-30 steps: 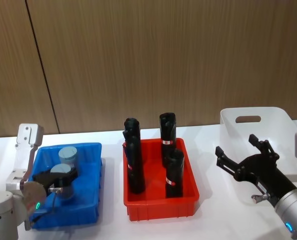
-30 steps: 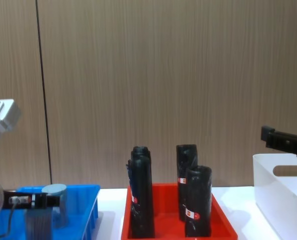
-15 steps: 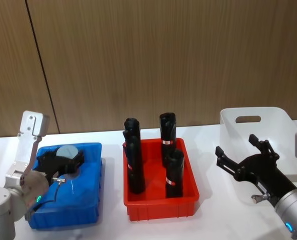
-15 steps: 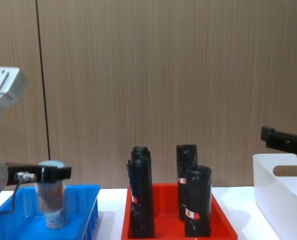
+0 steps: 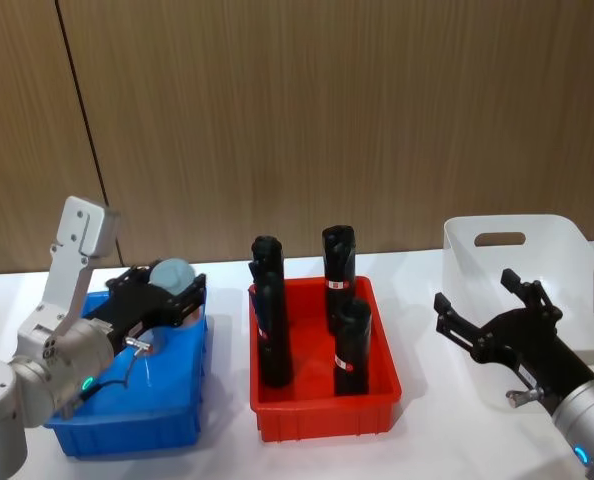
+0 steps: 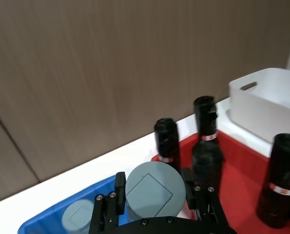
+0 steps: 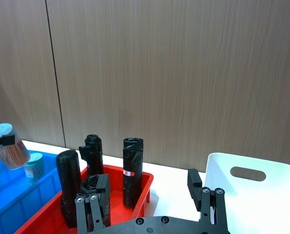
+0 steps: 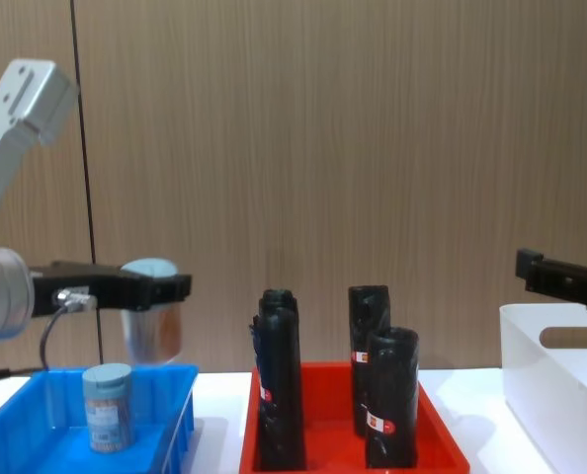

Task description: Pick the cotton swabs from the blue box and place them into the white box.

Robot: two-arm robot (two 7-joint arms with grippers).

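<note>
My left gripper (image 5: 180, 297) is shut on a cotton swab container (image 5: 171, 271), a clear cylinder with a pale blue-grey lid. It holds the container tilted in the air above the far right part of the blue box (image 5: 127, 420). In the chest view the held container (image 8: 151, 331) hangs well above the blue box (image 8: 140, 376), where a second cotton swab container (image 8: 108, 405) stands upright. The white box (image 5: 517, 255) stands at the far right. Just in front of the white box, my right gripper (image 5: 497, 318) hovers open with nothing between its fingers.
A red tray (image 5: 322, 405) with several tall black rolls (image 5: 268, 320) sits between the blue box and the white box. A brown wood-panelled wall runs behind the white table (image 5: 427, 420).
My left gripper has lifted the cotton swab container up out of the blue box and carried it rightward. The right arm has not moved.
</note>
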